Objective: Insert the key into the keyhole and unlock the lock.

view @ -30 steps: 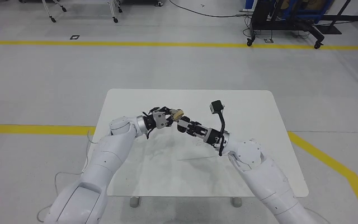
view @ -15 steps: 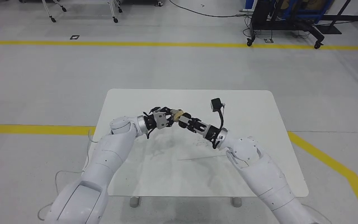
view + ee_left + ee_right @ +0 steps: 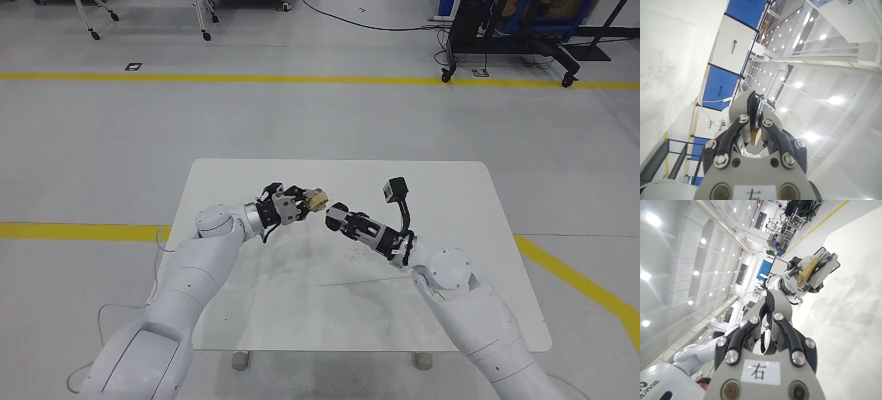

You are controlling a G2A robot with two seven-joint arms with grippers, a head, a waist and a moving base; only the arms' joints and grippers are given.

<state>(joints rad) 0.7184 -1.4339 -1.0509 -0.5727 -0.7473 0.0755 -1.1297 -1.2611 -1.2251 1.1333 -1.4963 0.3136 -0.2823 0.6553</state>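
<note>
Lock is clamped in the left jaws. Its brass body is largely in view between them, and its free end points at the right jaws. The silvery part of the lock is its shackle. The right jaws are pressed together, near that end but apart from it; whether they hold a key cannot be made out. Bare tabletop spreads below and beyond both jaws to its edges.
</note>
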